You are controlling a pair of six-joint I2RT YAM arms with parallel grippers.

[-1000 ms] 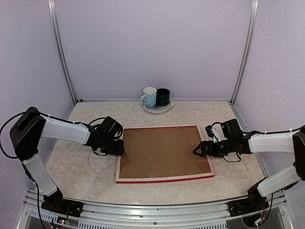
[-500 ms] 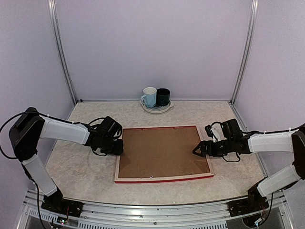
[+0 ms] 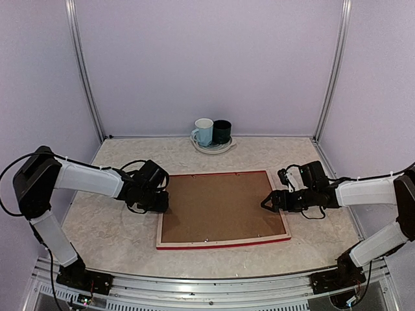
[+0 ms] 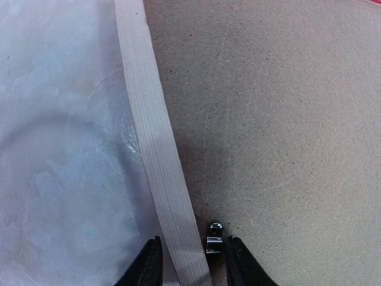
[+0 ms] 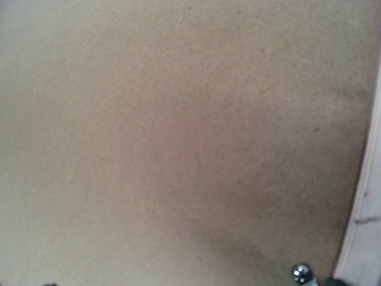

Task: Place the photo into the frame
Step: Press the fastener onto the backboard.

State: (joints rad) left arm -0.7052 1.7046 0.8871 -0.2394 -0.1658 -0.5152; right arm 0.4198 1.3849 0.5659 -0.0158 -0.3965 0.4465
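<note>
The frame lies face down on the table, red outer edge and pale wood back showing. A brown backing board fills it. The photo is not visible. My left gripper is at the frame's left rail. In the left wrist view its jaws stand a little apart, astride the pale rail and a small metal clip, with thin gaps on both sides. My right gripper is low over the board by the right rail. It looks open and holds nothing. Its fingers barely show in the right wrist view.
A pale blue mug and a dark mug stand on a plate at the back by the wall. Metal posts stand at the back corners. A silver screw sits in the board near the right rail.
The frame with its board has slid slightly left. Both grippers have shifted only a little and stay at their rails.
</note>
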